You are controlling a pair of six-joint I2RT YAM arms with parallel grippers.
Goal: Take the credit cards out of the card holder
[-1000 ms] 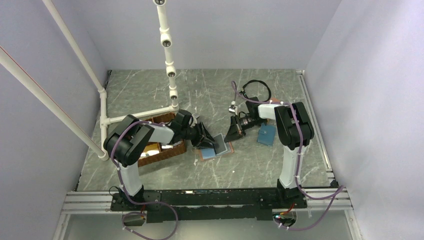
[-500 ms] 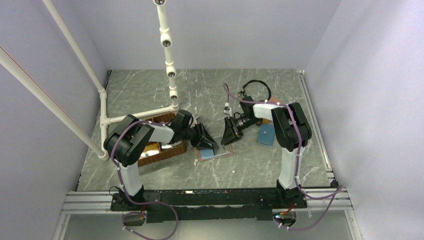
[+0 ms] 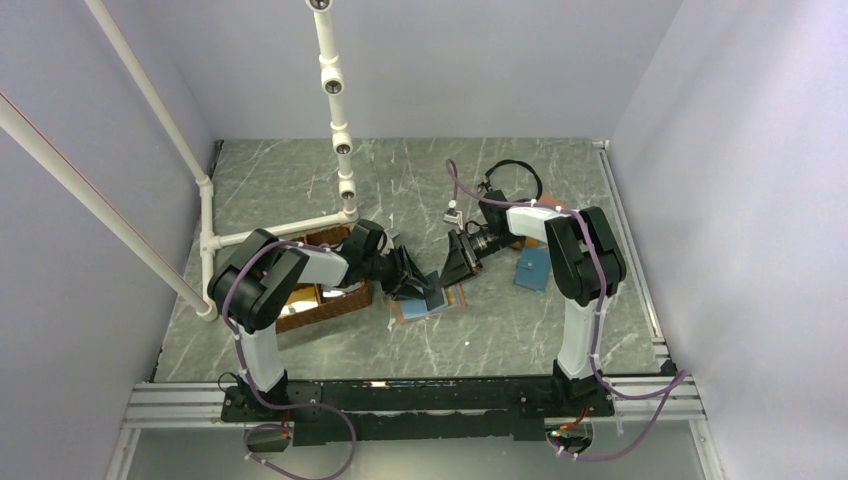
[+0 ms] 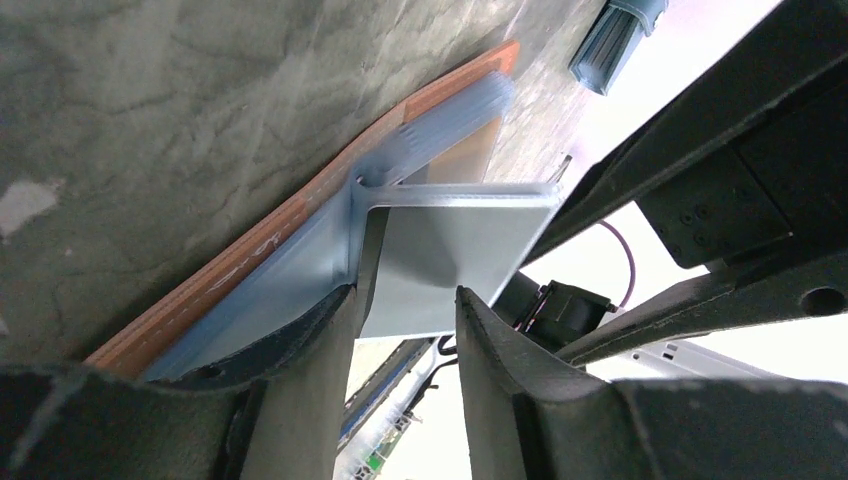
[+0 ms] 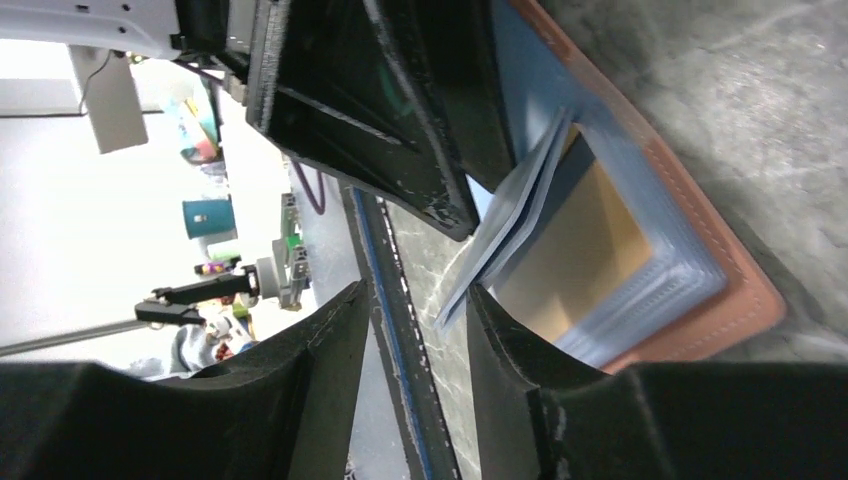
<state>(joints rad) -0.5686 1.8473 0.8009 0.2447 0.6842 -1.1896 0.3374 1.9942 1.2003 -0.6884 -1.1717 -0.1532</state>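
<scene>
The salmon-pink card holder (image 3: pixel 409 312) lies open on the table, light-blue pockets up (image 4: pixel 290 270). One clear sleeve of the holder stands tilted up with a grey credit card (image 3: pixel 437 295) still in it. My left gripper (image 3: pixel 418 283) is open over the holder; one finger (image 4: pixel 310 370) rests on the blue pocket, and the sleeve's lower edge spans the gap past the tips. From the right, my right gripper (image 3: pixel 452 272) is open at the sleeve's free corner (image 5: pixel 460 300), which sits beside the inner face of one finger (image 5: pixel 500 360). The holder's stitched edge (image 5: pixel 720 270) shows there too.
A teal-blue wallet (image 3: pixel 533 268) lies right of the right gripper. A brown basket (image 3: pixel 320 300) sits by the left arm, with a white pipe frame (image 3: pixel 280 232) behind it. A black cable loop (image 3: pixel 515 180) lies at the back.
My right gripper has gone from shut to open and moved left, close to the raised sleeve. The left gripper and the holder have stayed in place.
</scene>
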